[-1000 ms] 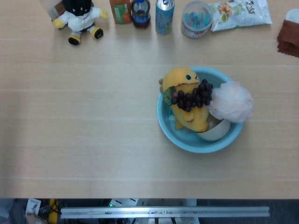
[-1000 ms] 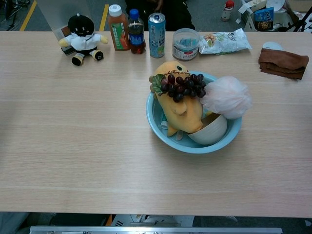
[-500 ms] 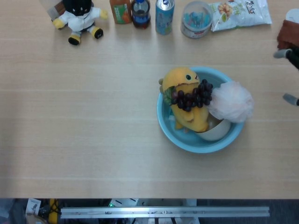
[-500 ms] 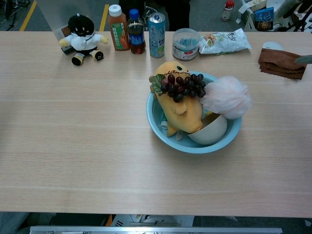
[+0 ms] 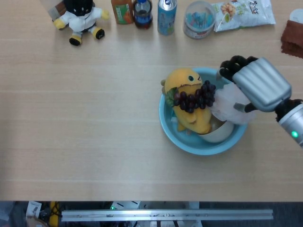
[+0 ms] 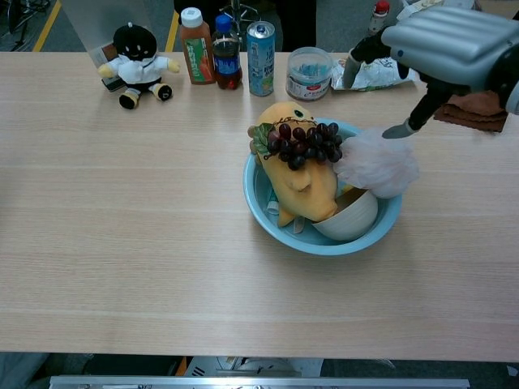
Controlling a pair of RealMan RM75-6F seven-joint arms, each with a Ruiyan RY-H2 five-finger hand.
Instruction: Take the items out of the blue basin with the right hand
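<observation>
The blue basin [image 5: 189, 140] [image 6: 268, 209] sits right of the table's centre. In it lie a yellow plush toy [image 5: 189, 118] [image 6: 302, 188], a bunch of dark grapes [image 5: 194, 98] [image 6: 304, 143] on top of the plush, a pale pink bath pouf [image 5: 229, 106] [image 6: 375, 164] and a white bowl [image 5: 219, 133] [image 6: 349, 217]. My right hand [image 5: 253, 81] [image 6: 434, 40] hovers above the pouf at the basin's right rim, fingers spread and holding nothing. The left hand is in neither view.
Along the far edge stand a black-and-white plush doll [image 6: 138, 65], an orange juice bottle [image 6: 195, 47], a cola bottle [image 6: 226, 55], a blue can [image 6: 261, 49], a clear tub [image 6: 308, 74] and a snack bag [image 6: 375, 71]. A brown cloth [image 6: 478, 107] lies far right.
My right hand has come in from the right edge and now hangs over the pouf in the basin. The items in the basin have not moved.
</observation>
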